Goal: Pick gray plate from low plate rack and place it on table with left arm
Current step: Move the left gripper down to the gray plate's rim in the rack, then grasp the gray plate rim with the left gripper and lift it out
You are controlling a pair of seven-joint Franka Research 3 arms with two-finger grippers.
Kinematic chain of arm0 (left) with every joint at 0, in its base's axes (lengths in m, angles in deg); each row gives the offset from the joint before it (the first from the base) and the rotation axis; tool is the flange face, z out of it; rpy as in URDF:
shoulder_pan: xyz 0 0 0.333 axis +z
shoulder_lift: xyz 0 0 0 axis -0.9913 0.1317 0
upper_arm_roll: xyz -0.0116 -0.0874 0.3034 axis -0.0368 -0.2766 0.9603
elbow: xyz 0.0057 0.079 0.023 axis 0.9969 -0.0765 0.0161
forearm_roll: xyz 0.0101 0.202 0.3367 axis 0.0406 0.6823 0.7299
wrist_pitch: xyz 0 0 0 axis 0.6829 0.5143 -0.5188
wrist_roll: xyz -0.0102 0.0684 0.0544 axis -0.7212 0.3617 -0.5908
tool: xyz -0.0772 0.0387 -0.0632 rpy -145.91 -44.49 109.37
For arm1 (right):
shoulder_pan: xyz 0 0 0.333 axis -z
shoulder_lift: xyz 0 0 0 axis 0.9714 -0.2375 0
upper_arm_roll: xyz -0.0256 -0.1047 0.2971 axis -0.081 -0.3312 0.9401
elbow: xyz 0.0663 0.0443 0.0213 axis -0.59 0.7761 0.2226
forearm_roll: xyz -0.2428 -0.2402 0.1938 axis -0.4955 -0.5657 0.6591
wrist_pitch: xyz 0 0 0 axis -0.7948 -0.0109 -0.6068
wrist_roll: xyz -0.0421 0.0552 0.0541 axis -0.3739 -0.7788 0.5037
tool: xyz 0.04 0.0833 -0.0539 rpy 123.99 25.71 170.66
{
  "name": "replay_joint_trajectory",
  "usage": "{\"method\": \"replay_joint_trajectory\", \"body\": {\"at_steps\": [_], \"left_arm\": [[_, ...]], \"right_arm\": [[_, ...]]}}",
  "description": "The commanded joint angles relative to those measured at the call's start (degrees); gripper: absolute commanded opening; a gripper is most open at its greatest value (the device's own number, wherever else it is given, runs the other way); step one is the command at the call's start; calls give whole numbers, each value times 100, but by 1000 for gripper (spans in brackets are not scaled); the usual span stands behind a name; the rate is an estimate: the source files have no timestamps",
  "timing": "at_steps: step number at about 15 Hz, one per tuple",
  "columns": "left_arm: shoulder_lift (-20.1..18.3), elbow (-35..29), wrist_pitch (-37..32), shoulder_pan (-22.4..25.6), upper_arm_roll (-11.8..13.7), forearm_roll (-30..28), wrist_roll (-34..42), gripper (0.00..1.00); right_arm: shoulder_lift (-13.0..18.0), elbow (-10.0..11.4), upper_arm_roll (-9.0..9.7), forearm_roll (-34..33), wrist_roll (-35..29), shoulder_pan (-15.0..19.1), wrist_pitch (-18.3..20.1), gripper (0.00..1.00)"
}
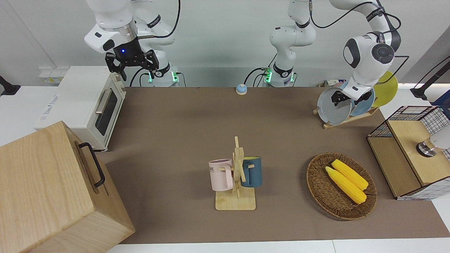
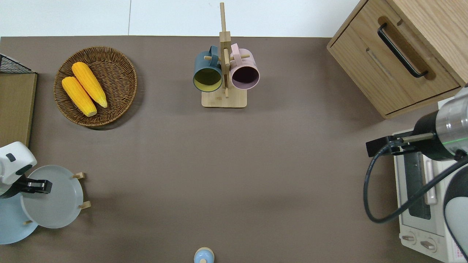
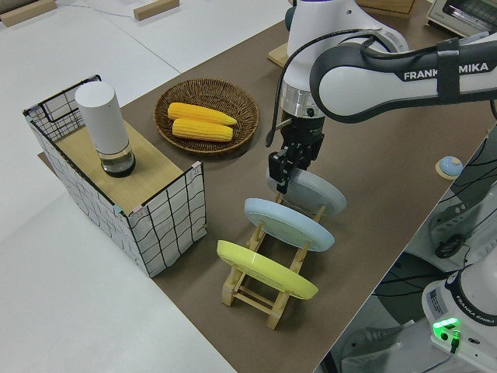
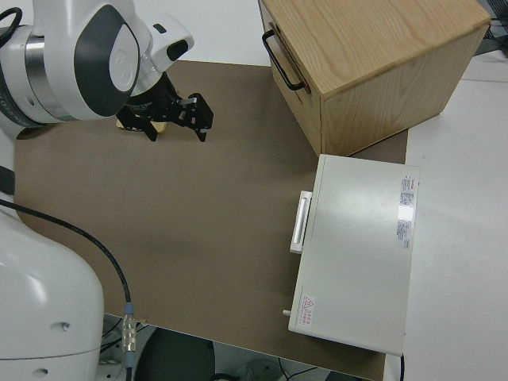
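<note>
The gray plate [image 1: 332,107] [image 2: 55,202] [image 3: 318,190] leans in the low plate rack [image 1: 351,119] [image 3: 260,291], in the slot nearest the table's middle. A light-blue plate [image 3: 291,221] and a yellow plate [image 3: 264,268] fill the other slots. My left gripper [image 1: 339,98] [image 2: 34,186] [image 3: 281,172] reaches down onto the gray plate's upper rim and is closing on it. The plate's lower edge still rests in the rack. My right arm is parked, its gripper [image 1: 135,70] [image 4: 176,128] open and holding nothing. The brown table [image 1: 175,140] spreads out beside the rack.
A wooden mug stand [image 1: 235,175] with a pink and a dark-blue mug stands mid-table. A wicker basket [image 1: 316,189] holds two corn cobs. A wire-sided box [image 1: 411,158] sits beside the rack. A toaster oven [image 1: 88,105] and a wooden drawer cabinet [image 1: 52,189] stand at the right arm's end.
</note>
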Motion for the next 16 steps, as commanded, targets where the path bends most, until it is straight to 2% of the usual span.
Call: {"method": "replay_joint_trajectory", "body": {"at_steps": [1, 6, 8, 13, 16], "left_arm": [[-140, -171, 138, -4, -2, 122, -104, 0], [-158, -136, -11, -21, -11, 122, -69, 0], [-184, 65, -318, -65, -20, 113, -78, 0], [-246, 1058, -1354, -126, -152, 104, -113, 0], [-246, 1550, -1934, -118, -380, 96, -271, 0]], "right_arm": [[14, -35, 32, 59, 8, 56, 75, 990], [14, -35, 32, 59, 8, 56, 75, 987], [14, -35, 32, 59, 8, 56, 75, 990], [14, -35, 32, 59, 8, 56, 75, 990], [14, -35, 32, 59, 8, 56, 75, 987]]}}
